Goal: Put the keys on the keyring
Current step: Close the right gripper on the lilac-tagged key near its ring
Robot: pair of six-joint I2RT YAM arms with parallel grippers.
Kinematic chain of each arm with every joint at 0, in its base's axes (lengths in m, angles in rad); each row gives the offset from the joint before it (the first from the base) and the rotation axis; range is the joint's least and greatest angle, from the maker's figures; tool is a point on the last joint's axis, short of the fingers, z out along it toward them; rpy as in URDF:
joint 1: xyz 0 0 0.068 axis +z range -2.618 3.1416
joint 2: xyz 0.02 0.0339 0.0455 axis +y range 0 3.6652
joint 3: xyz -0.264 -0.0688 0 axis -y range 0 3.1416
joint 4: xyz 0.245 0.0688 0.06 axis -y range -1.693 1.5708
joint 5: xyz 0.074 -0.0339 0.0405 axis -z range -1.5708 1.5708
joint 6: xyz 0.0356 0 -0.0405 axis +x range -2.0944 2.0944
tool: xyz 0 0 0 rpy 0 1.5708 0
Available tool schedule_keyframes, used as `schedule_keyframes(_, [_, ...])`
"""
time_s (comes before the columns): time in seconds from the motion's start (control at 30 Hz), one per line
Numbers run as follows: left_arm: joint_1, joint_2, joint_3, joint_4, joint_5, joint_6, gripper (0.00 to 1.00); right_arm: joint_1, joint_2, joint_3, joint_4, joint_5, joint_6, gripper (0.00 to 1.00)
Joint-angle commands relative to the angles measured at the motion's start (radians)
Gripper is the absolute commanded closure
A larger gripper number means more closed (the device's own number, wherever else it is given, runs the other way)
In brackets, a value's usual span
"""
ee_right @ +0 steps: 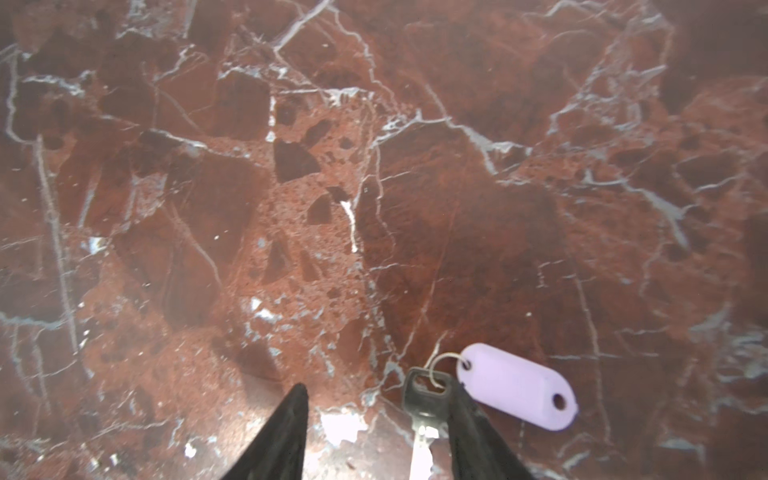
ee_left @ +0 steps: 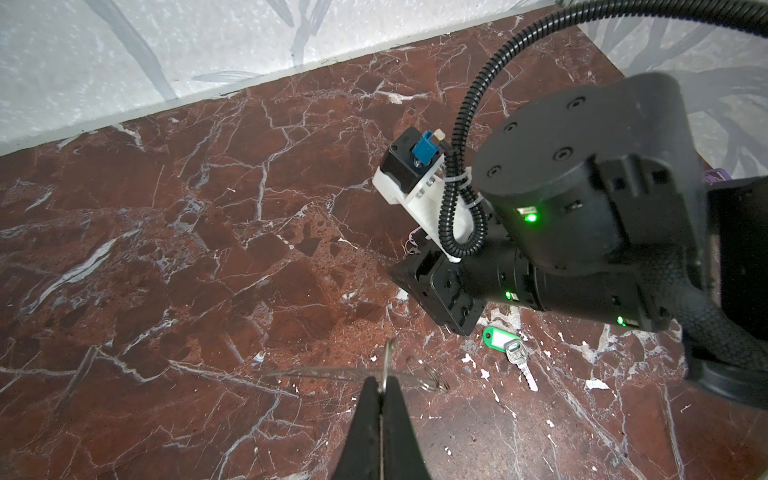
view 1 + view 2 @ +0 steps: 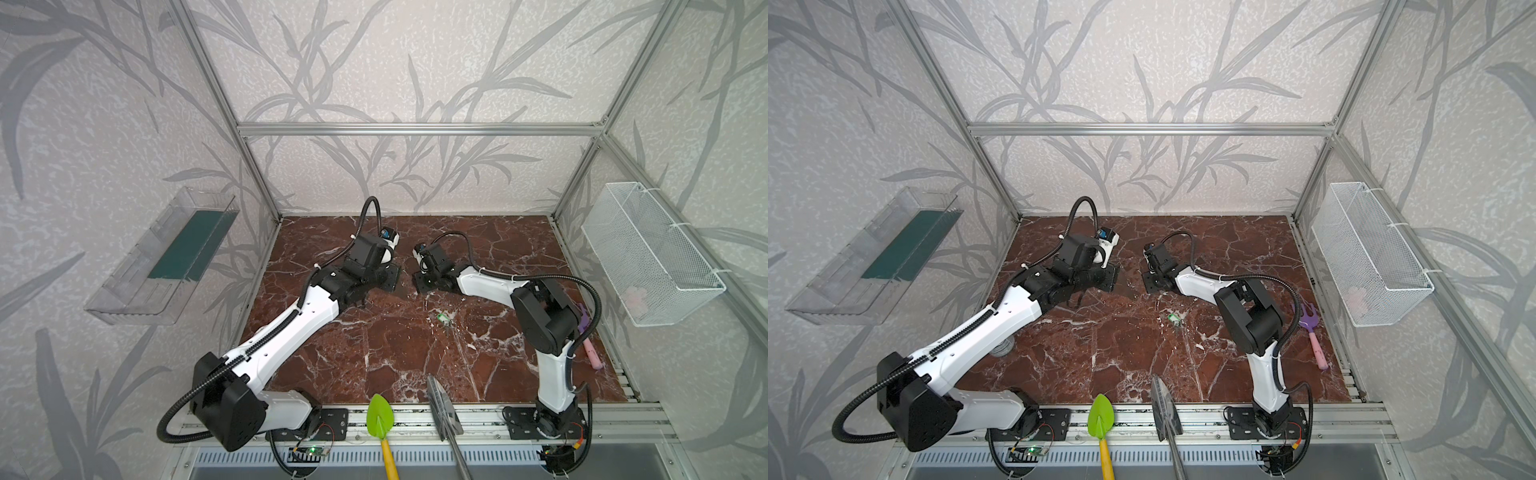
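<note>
While the left gripper (image 2: pixel 380 380) presents the keyring (image 2: pixel 387 359), the step in hand is to thread the lilac key (image 1: pixel 424 392) onto it. The left fingers (image 2: pixel 365 415) are closed tight on the thin wire ring, which stands upright out of their tips.

The right gripper (image 1: pixel 376 386) has its fingers (image 1: pixel 286 428) apart. The lilac key rests against the inner face of one finger, with its tag (image 1: pixel 515 386) hanging to the outside, and the other finger is clear of it. Whether the key is carried or lies on the surface (image 2: pixel 166 249) cannot be told.

Recommended procedure:
1. Secure the lilac key by its blade, leaving the head hole exposed.
2. Align the hole with the split end of the ring; the split is too fine to locate here.
3. Keep the ring rigid and feed the key along the wire. The tag's own small loop may snag.

The green key (image 3: pixel 442 319) lies flat on the surface, untouched, and serves as the reference. Both grippers work just beyond it, toward the back wall. The left arm reaches long and low from its base, to the left of the green key. The right arm stands with a raised elbow and its forearm angles inward. The two wrists face each other with a narrow gap between them.
</note>
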Motion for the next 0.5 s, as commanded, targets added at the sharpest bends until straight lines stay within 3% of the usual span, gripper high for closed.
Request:
schedule_keyframes(0.0, [-0.004, -0.043, -0.012, 0.009, -0.023, -0.001, 1.00, 0.004, 0.026, 0.032, -0.037, 0.061, 0.003, 0.46])
schedule_keyframes(0.47, [-0.005, -0.040, -0.008, 0.009, -0.022, 0.001, 1.00, 0.021, 0.095, 0.117, -0.145, 0.173, -0.015, 0.47])
